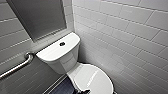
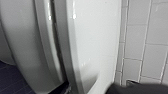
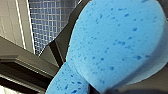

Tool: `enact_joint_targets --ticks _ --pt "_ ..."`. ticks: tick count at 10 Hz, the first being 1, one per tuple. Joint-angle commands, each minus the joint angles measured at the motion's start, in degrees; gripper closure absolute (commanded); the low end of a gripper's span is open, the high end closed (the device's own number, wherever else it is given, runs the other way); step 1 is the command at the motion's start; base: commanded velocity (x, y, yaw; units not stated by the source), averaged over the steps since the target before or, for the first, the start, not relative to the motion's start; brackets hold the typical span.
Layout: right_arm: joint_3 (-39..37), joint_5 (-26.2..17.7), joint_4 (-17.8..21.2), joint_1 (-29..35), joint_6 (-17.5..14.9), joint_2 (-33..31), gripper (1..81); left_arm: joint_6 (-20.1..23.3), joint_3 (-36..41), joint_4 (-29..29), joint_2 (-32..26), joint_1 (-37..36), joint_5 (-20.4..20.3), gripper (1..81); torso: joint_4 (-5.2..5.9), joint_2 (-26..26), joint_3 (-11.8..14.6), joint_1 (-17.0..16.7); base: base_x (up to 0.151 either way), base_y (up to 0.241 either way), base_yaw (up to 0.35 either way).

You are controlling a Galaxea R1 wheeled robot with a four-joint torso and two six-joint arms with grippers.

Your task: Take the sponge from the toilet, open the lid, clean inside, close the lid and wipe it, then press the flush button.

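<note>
The white tiled wall [image 1: 130,32] is seen behind and beside the fixture, and a dark grey panel [image 1: 37,17] is set into it above the tank. The floor [image 1: 63,88] beside the bowl is laid in dark small tiles.

The toilet [image 1: 72,72] stands in the corner, close to the tiled wall. Its boxy tank [image 1: 61,61] is closed by the flat tank top [image 1: 53,51], so nothing inside it can be seen. The lid [image 1: 96,80] lies down flat over the bowl and covers it whole; the bowl's contents are hidden. In the left wrist view, the lid's smooth white top is shown close up, with a thin dark seam between its edge and the rim beneath, and the wall tiles just beside it.

A metal grab bar [image 1: 17,66] is mounted on the wall to the side of the tank, apart from it.

The sponge [image 3: 117,45], bright blue and speckled with darker pores, is shown very close in the right wrist view, off the toilet and raised, with a grid of small tiles behind it. It is held by the right gripper [image 3: 100,89], whose dark parts are seen at the sponge's waist and behind it.

A dark part of the left gripper [image 2: 146,88] is seen near the lid's edge; whether it is wide or narrow cannot be told.

The flush button [image 1: 62,44], small, dark and round, sits in the middle of the tank top.
</note>
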Motion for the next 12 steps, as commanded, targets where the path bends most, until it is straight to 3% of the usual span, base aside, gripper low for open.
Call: enact_joint_targets --ticks 1,5,8,10,12 --pt "1.0 -2.7 -1.4 -0.4 0.1 -1.7 81.1 0.2 -0.6 1.2 3.9 -5.8 1.1 1.0 0.0 0.0 0.0 0.0 0.0 0.0 0.0" --pt "0.4 -0.8 -1.3 -0.5 0.3 -1.4 81.1 0.1 -7.0 1.5 7.7 -4.3 1.0 1.0 0.0 0.0 0.0 0.0 0.0 0.0 0.0" --pt "0.1 -0.6 -1.4 -0.3 0.4 -1.2 81.1 -1.1 -1.8 1.4 4.2 -4.6 -2.7 1.0 0.0 0.0 0.0 0.0 0.0 0.0 0.0" --pt "0.0 -0.7 -1.5 0.0 0.2 -0.7 81.1 -5.2 1.8 1.5 1.1 -4.6 -5.2 1.0 0.0 0.0 0.0 0.0 0.0 0.0 0.0" --pt "0.2 -0.6 -1.5 0.1 0.2 -0.7 81.1 -5.7 2.5 2.2 1.0 -4.8 -5.4 1.0 0.0 0.0 0.0 0.0 0.0 0.0 0.0"
